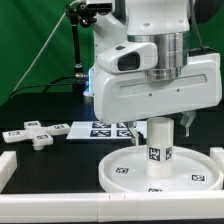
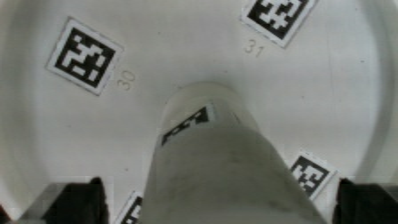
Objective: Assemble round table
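The short thick white cylinder leg [image 1: 160, 146] stands upright on the middle of the large rimmed round disc [image 1: 115, 172], which lies flat on the table. My gripper [image 1: 163, 124] is right over the leg's top. In the wrist view the leg [image 2: 222, 150] runs up between my two dark fingers [image 2: 80, 202]. A small gap shows on each side, so the gripper [image 2: 217, 206] is open around the leg. The disc [image 2: 169, 55] fills the background there. The cross-shaped foot piece [image 1: 33, 136] lies on the black table at the exterior view's left.
The marker board [image 1: 100, 129] lies behind the disc. A white border rail [image 1: 60, 207] runs along the front edge, and another [image 1: 5, 168] is at the exterior view's left. A green curtain and camera stand are behind the arm.
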